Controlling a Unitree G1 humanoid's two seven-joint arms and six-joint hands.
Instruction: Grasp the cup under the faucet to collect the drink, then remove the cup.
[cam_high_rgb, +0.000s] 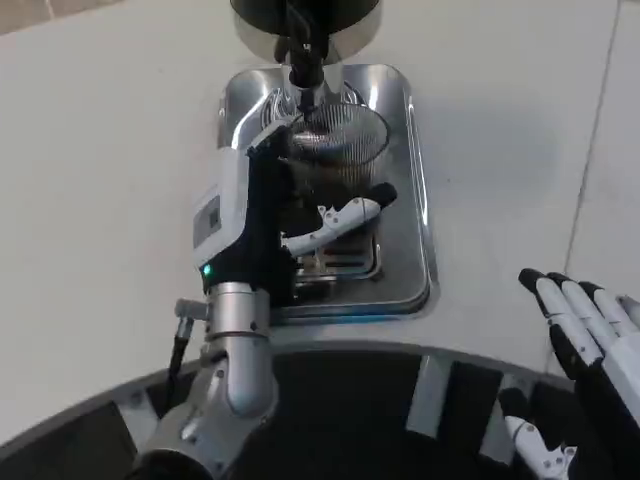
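A clear ribbed cup (345, 140) stands on the silver drip tray (412, 200) directly below the black faucet (303, 55) of the dark dispenser at the top. My left hand (285, 215) reaches in from the near left and wraps the cup, with white and black fingers (340, 220) curled across its near side. The cup's left side is hidden behind the hand. What is inside the cup cannot be made out. My right hand (585, 335) hangs at the lower right, well away from the tray, fingers stretched out and holding nothing.
The drip tray has a slotted grate (345, 260) near its front. The white table (100, 200) spreads to the left and right of the tray. The robot's dark body edge (400, 400) runs along the bottom.
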